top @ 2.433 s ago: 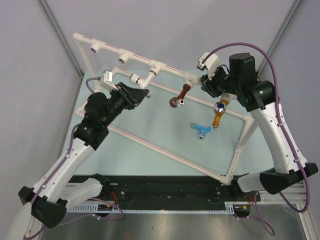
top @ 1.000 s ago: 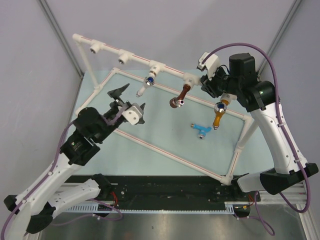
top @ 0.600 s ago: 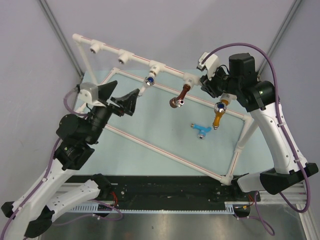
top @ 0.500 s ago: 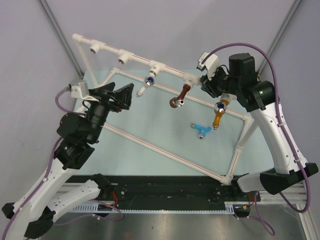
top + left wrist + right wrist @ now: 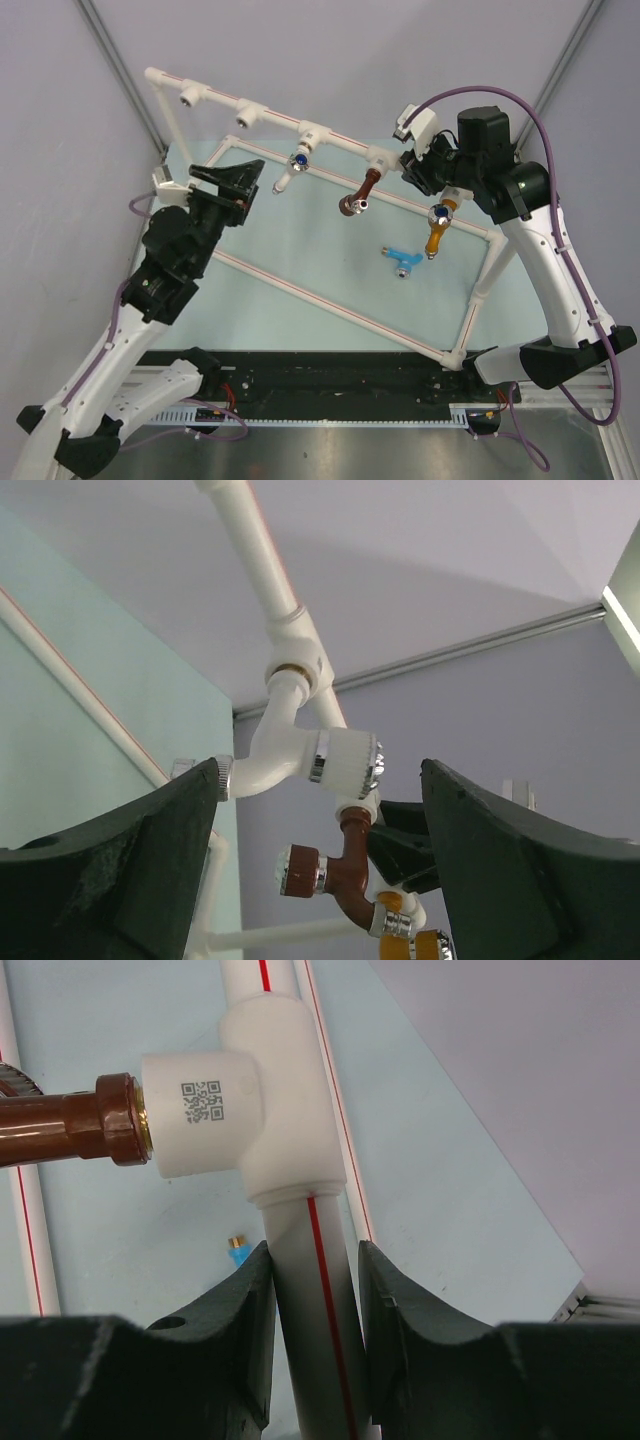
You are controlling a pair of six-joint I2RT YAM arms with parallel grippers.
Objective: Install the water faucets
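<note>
Left gripper: the left gripper is spread wide and holds nothing. It sits just beside the white faucet, which the wrist view frames between the two fingers without touching them.
Right gripper: the right gripper is clamped on a tube of the white pipe frame, with a finger pressed on each side just below a tee.
Seated faucets: the white faucet and the brown faucet each stick out of a tee on the upper rail.
Orange-yellow faucet: the orange-yellow faucet hangs under the right wrist. Its joint is hidden there, so it is probably seated but I cannot confirm it.
Loose faucet: the light blue faucet lies flat on the table, inside the frame's lower outline and near the orange-yellow one.
Free sockets: two tee sockets at the left end of the upper rail are bare.
Handling: the light blue faucet looks light, rigid and smooth, so it is likely to skid or spin under a loose pinch.
Where to hold: grip across the plastic body, clear of the silvery ends and the handle, and leave the inlet end free to enter a socket.
Risk: entering at an angle could jam the faucet in the socket, and pushing hard could flex the thin frame.
</note>
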